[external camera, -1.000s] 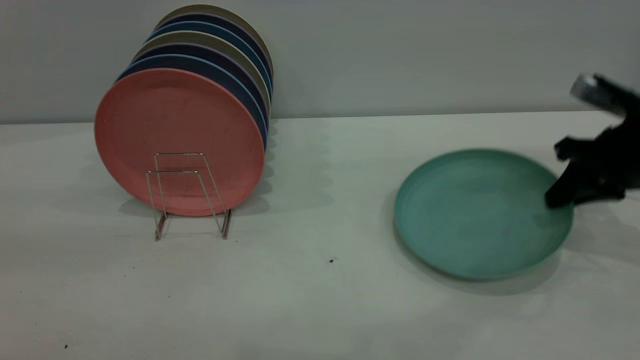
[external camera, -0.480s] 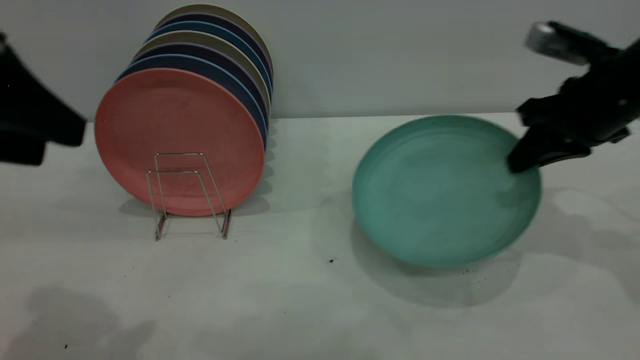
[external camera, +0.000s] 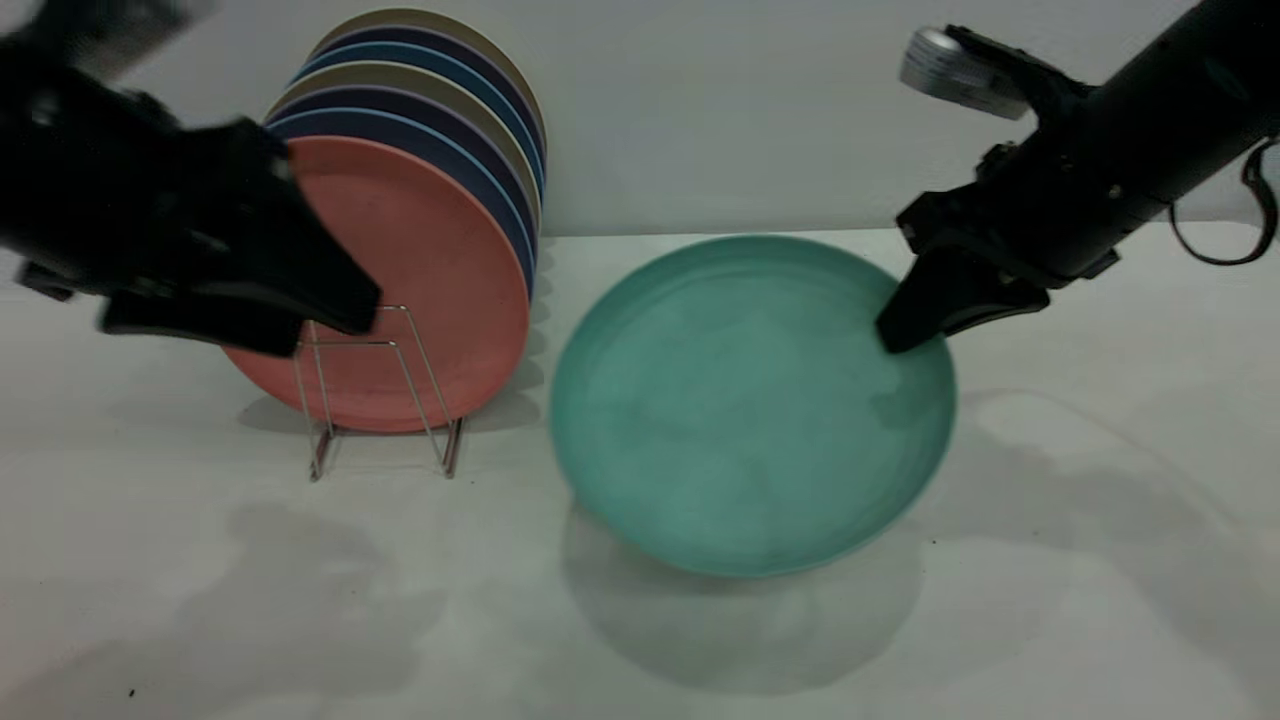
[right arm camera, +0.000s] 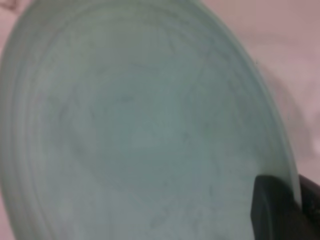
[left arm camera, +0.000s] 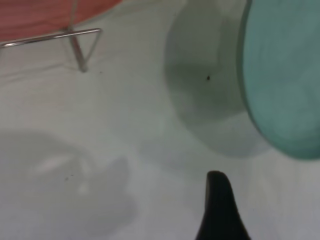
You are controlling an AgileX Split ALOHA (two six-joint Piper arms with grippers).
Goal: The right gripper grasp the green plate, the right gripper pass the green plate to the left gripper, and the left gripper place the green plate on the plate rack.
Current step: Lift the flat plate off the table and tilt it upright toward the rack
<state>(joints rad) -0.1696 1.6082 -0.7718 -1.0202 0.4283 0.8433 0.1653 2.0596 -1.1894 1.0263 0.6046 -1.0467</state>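
Right gripper jaws clamp only the rim of the green plate, which hangs tilted clear of the worktop, so it could pivot or slip at handover. Left gripper jaws spread wide, plate rack right behind them: snag risk. Pale matte worktop, plain grey wall

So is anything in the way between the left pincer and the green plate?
Nothing visible: only bare table lies between the left pincer and the green plate, which the right pincer holds lifted at its rim. The plate rack stands behind.
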